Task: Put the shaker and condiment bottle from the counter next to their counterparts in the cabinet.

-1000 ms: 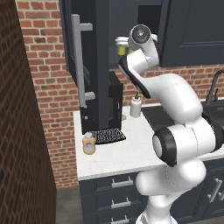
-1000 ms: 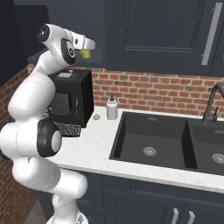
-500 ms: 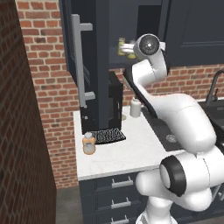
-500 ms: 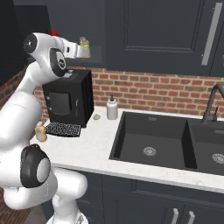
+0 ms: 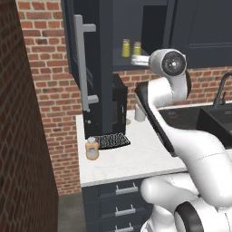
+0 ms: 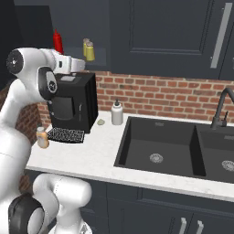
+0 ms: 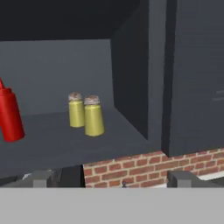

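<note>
Inside the open dark navy wall cabinet, on its flat grey shelf, two small yellow cylindrical shakers with tan caps stand upright, just beside each other. The nearer, deeper yellow-olive shaker sits slightly in front of the paler yellow shaker; I cannot tell whether they touch. To their left on the same shelf stands a glossy red squeeze bottle with a tapering neck, well apart from the pair.

The two-finger gripper hangs in front of the shelf edge with its dark finger tips spread wide and nothing between them.

On the white marble-look counter over dark navy drawers with silver handles, the squat orange condiment bottle with a whitish cap and pale label band stands upright near the front left corner, just beside the perforated drip tray of a boxy matt black coffee machine. A white pump bottle with a dark nozzle stands against the red brick wall, between the machine and the dark recessed double sink. The cabinet door carries a long vertical silver bar handle.
</note>
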